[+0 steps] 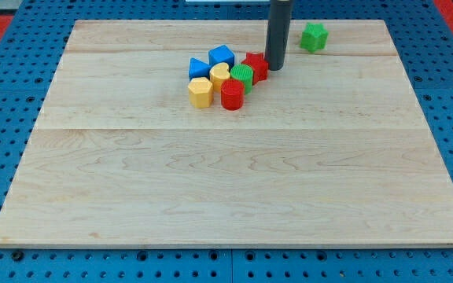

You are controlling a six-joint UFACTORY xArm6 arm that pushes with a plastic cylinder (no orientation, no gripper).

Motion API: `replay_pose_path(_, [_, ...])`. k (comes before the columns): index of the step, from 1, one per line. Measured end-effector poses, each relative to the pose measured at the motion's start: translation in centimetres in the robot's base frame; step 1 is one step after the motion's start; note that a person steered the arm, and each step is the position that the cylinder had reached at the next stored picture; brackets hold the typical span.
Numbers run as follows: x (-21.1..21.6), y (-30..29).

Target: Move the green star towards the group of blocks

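The green star (314,37) sits on the table (211,196), well to the view's right of the block group (225,77). There is no claw; my tip (274,67) rests between them, just beside the red block (255,66). The approach seems unfinished: next, I judge, circling to the star's far right side.

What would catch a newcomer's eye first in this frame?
Probably the tight cluster of coloured blocks at the upper middle of the wooden board: blue, yellow, red and green pieces packed together. Next, the dark rod coming down from the view's top, my tip just right of the cluster beside a red block. Then the green star, alone further right near the board's top edge, apart from the tip.
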State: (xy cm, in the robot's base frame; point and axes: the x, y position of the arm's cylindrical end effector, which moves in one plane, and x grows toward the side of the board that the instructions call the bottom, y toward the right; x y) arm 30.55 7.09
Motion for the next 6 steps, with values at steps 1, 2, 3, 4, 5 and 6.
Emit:
replay_pose_path(1, [-0.5,2.3])
replay_pose_path(2, [-1.5,11.0])
replay_pose_path(3, [-4.3,15.3])
replay_pose_path(4, [-6.8,14.1])
replay_pose_path(5, [-7.9,11.1])
replay_pose_path(6, [-8.0,6.7])
